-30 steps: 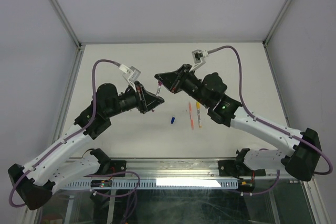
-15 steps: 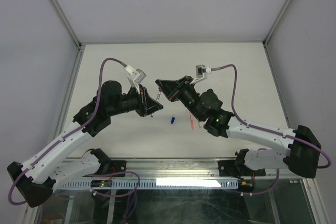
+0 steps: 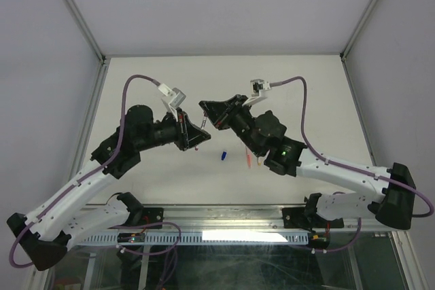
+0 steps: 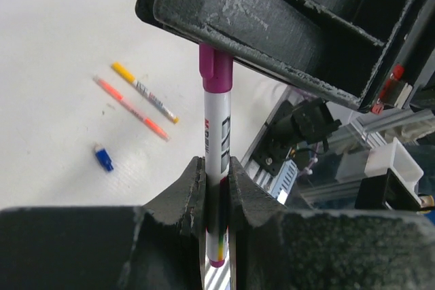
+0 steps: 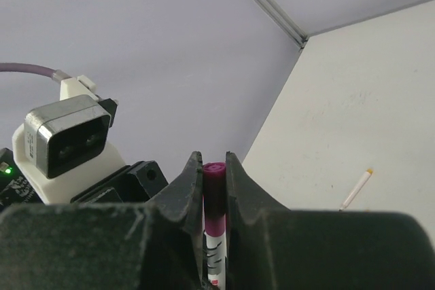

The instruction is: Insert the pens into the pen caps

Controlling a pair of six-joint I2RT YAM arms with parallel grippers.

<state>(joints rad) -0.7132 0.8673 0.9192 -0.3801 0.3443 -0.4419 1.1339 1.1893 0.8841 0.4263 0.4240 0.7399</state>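
Pen (image 4: 217,120) clamped in left hand (image 4: 216,168); its cap (image 5: 215,198) in right hand (image 5: 214,166).

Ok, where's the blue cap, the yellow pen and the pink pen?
blue cap (image 4: 103,159): left wrist view, its middle.
yellow pen (image 4: 145,93): left wrist view, its white barrel.
pink pen (image 4: 217,134): left wrist view, its white barrel.

Glossy plastic pen (image 4: 217,113) in the left pincer (image 4: 216,165) (rough, matt black plastic).
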